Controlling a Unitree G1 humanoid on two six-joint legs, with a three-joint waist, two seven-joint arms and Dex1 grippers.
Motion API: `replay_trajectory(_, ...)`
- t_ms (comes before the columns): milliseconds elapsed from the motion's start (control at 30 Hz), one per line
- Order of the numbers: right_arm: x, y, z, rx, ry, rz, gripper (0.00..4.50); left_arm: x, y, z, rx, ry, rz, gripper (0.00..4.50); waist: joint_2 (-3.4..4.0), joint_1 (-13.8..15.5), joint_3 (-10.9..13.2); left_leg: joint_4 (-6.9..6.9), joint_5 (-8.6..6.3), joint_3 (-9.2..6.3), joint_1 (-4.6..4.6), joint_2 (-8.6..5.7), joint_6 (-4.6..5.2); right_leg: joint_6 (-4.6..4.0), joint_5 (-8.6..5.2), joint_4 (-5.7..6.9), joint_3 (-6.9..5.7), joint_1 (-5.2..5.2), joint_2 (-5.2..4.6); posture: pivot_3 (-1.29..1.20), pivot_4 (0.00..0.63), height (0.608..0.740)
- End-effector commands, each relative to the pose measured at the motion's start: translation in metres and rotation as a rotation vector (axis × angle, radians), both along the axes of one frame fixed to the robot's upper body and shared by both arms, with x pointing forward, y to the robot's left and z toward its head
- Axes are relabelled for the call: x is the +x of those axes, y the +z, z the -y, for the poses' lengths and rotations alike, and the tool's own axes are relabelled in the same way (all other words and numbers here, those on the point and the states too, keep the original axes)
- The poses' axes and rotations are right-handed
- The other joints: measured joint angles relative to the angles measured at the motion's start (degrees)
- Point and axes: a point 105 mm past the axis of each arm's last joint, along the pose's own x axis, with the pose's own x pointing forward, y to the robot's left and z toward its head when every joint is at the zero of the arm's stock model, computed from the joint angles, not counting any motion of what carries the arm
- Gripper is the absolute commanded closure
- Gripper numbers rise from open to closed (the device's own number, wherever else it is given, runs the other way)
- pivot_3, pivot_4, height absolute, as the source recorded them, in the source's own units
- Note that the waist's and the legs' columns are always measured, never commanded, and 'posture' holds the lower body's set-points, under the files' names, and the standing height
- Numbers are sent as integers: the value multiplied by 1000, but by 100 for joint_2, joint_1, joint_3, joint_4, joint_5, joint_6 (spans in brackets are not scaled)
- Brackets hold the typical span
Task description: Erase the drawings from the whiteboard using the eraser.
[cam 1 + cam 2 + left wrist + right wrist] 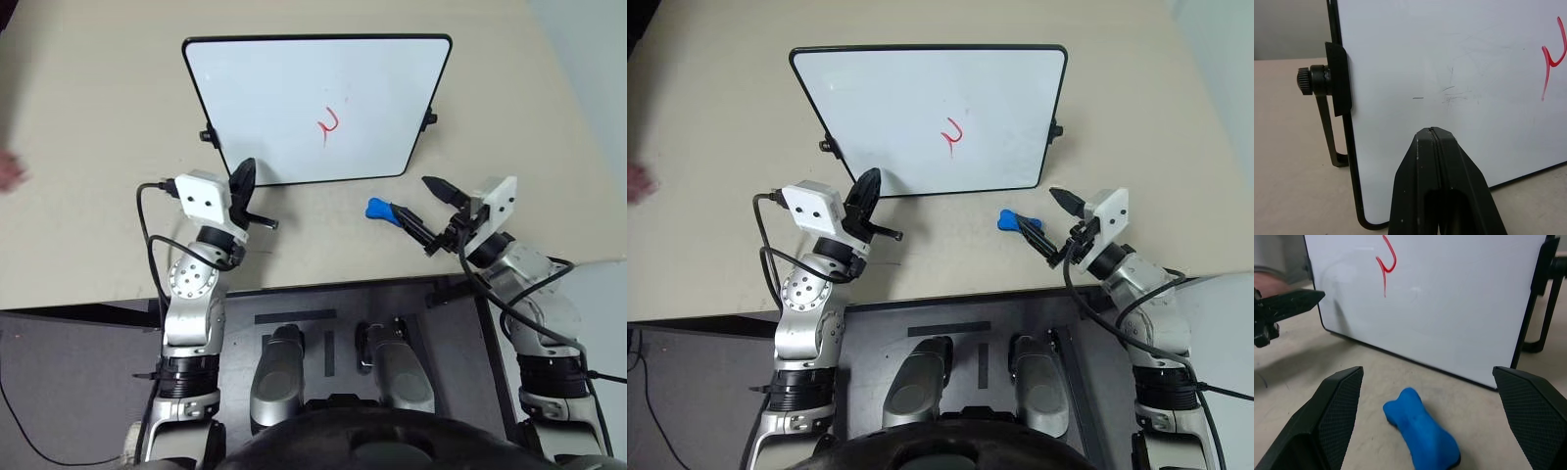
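The whiteboard (294,98) stands tilted on the tan table, with the small red drawing (328,124) right of its middle. The blue eraser (380,209) lies on the table in front of the board's lower right corner. My right gripper (413,196) is open just right of the eraser, and its fingers (1337,416) stand wide on either side of the eraser (1420,431) without touching it. My left gripper (245,181) is shut and empty, close to the board's lower left corner (1366,220).
A person's hand (10,171) shows at the table's far left edge. Black clips and stand legs (1327,81) stick out at the board's sides. The table's front edge (323,284) runs just below both grippers.
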Motion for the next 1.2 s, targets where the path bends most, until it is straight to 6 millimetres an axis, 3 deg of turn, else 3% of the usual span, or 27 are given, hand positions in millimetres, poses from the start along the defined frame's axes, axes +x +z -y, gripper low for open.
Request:
replay_trajectory(33,-5,13,-6,6,30,53,28,1,12,3,7,-12,42,4500,0,-1,0,0,0,0,0,0,0,0,0,0,0,0,0,0,150,740)
replay_trajectory(500,-14,7,-21,-213,224,65,28,-4,6,8,-11,8,42,4500,0,-1,0,3,-2,10,0,0,-4,0,0,0,1,1,5,0,150,740)
replay_trajectory(700,-9,-5,-28,-316,287,64,28,-9,11,-8,7,51,49,4500,-1,-2,-1,4,0,17,1,-1,-4,0,0,1,1,2,6,0,150,740)
replay_trajectory(1200,4,-33,-20,-438,299,-11,28,-19,2,-9,-7,83,24,4500,-1,10,-1,4,-1,0,6,9,-3,-6,3,1,3,2,5,0,150,740)
